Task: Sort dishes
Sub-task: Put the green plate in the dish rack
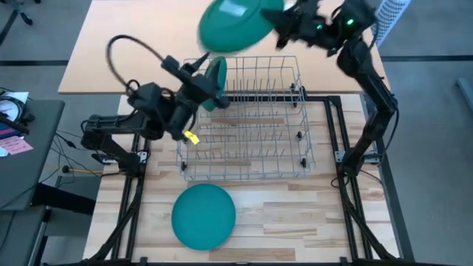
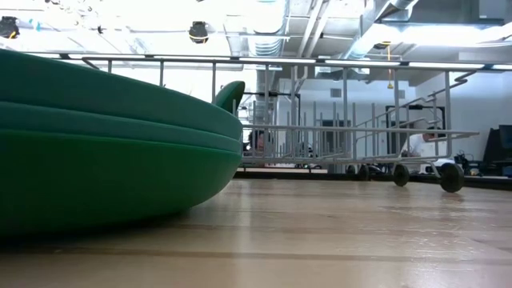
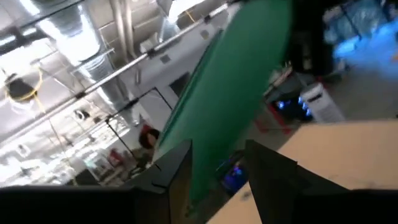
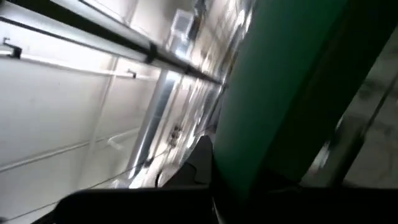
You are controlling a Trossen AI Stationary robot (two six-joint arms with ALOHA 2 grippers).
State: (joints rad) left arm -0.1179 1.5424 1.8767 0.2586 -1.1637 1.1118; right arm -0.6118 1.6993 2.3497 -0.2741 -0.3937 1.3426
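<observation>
One teal plate point(image 1: 235, 25) hangs tilted above the wire rack's point(image 1: 247, 122) far edge, clamped at its rim by the right gripper point(image 1: 282, 28). A second plate point(image 1: 216, 75) stands on edge at the rack's far left corner, below the left gripper's point(image 1: 211, 87) parted fingers. A third plate point(image 1: 204, 216) lies flat on the table point(image 1: 295, 222) before the rack

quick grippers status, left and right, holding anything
left gripper: open, its fingers empty and high above the upright teal plate at the wire rack's edge.
right gripper: shut on the raised teal plate.
</observation>
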